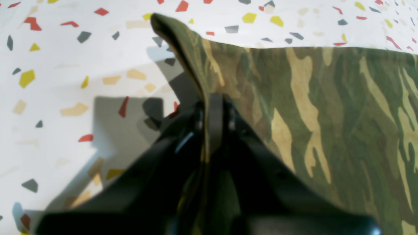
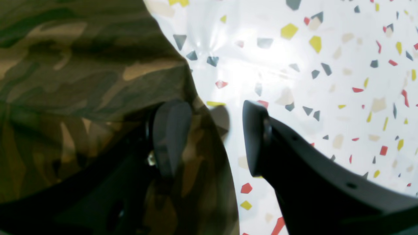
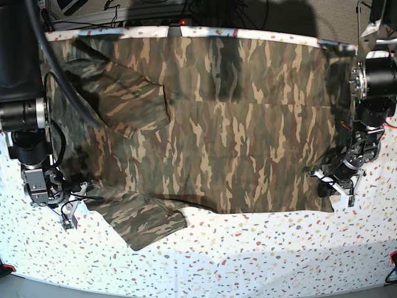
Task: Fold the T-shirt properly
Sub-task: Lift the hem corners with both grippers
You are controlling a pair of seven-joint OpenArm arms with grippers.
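Observation:
The camouflage T-shirt (image 3: pixel 217 124) lies spread across the table, with one sleeve folded over the body at the upper left and the other sleeve at the lower left. My left gripper (image 3: pixel 329 186) is at the shirt's lower right hem corner. In the left wrist view it (image 1: pixel 214 124) is shut on the shirt's edge (image 1: pixel 326 114), which rises in a raised fold. My right gripper (image 3: pixel 68 214) is by the lower left sleeve. In the right wrist view it (image 2: pixel 212 137) is open, one finger (image 2: pixel 171 137) over the cloth (image 2: pixel 81 81), the other over bare table.
The table (image 3: pixel 248 261) is white with coloured speckles. The shirt reaches the table's back edge, where cables (image 3: pixel 155 22) lie. The arm bases stand at the left (image 3: pixel 22 112) and right (image 3: pixel 372 87) edges.

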